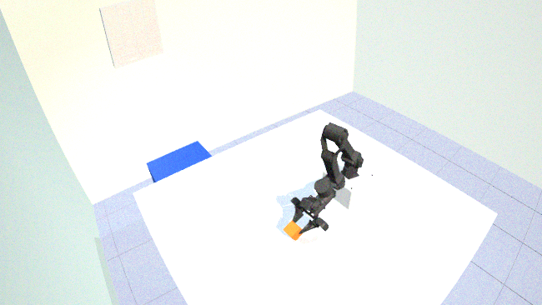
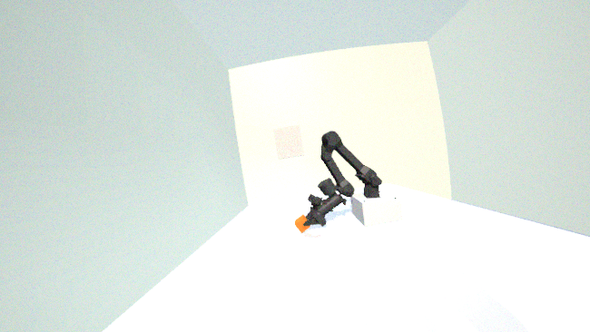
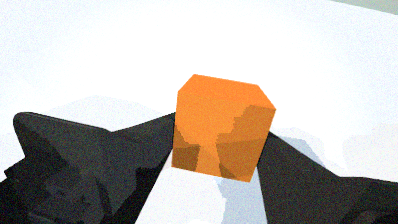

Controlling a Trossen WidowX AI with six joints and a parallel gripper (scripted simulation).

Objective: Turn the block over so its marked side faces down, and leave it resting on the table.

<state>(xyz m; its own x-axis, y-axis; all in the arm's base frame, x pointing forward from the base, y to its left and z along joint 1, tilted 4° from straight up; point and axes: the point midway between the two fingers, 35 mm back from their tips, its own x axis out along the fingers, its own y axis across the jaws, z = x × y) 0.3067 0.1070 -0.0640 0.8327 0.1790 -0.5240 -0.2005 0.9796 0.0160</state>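
Note:
An orange block is held at a tilt, low over the white table. Whether a lower edge touches the table cannot be told. My gripper is shut on the block, one finger on each of two opposite sides, and slants down to it from the arm. The block's faces that show are plain orange, partly in shadow. No mark can be made out, and the far and lower faces are hidden.
A pale box stands under the arm's base. A faint pinkish patch shows on the table beside the block. A blue box stands beyond the table's edge. A pale panel is on the wall.

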